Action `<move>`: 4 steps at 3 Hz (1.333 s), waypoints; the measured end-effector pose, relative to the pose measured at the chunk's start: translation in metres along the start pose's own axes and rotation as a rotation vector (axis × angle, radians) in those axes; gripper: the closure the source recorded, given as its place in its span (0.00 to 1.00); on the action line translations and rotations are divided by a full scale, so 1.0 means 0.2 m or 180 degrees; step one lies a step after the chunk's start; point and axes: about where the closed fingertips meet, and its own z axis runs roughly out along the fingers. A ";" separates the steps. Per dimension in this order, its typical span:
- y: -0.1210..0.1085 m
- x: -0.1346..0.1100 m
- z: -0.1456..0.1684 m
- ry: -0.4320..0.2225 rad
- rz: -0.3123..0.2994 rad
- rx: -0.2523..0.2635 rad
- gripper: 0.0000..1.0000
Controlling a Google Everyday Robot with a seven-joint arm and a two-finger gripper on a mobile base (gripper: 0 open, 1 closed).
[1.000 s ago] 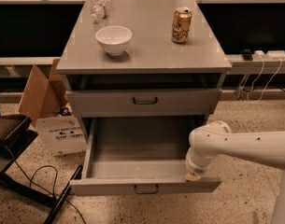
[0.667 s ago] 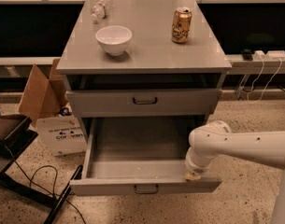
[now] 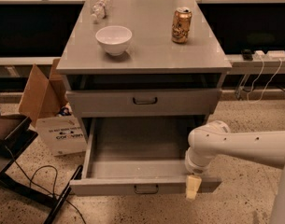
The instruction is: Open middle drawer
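The middle drawer [image 3: 132, 183] is pulled far out of the grey cabinet. Its low flat front faces me, with a small black bar handle [image 3: 146, 189] at its centre. Its shallow grey tray [image 3: 137, 146] holds nothing that I can see. My gripper [image 3: 193, 186] hangs from the white arm [image 3: 235, 146] that comes in from the right. It is at the right end of the drawer's front, over the front edge. I cannot tell whether it touches the front.
A shut drawer with a black handle [image 3: 145, 100] sits above the open one. On the cabinet top [image 3: 146, 55] stand a white bowl [image 3: 114, 39], a gold can [image 3: 181, 25] and a lying clear bottle [image 3: 100, 8]. Cardboard boxes [image 3: 48, 106], a black stand and cables lie on the floor at left.
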 end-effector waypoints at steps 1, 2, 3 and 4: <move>0.00 0.00 0.00 0.0000 0.0000 0.0000 0.00; 0.00 -0.02 0.03 -0.0049 -0.0029 -0.0039 0.00; 0.20 0.07 0.16 -0.0090 0.0135 -0.0253 0.27; 0.40 0.14 0.19 -0.0037 0.0262 -0.0417 0.50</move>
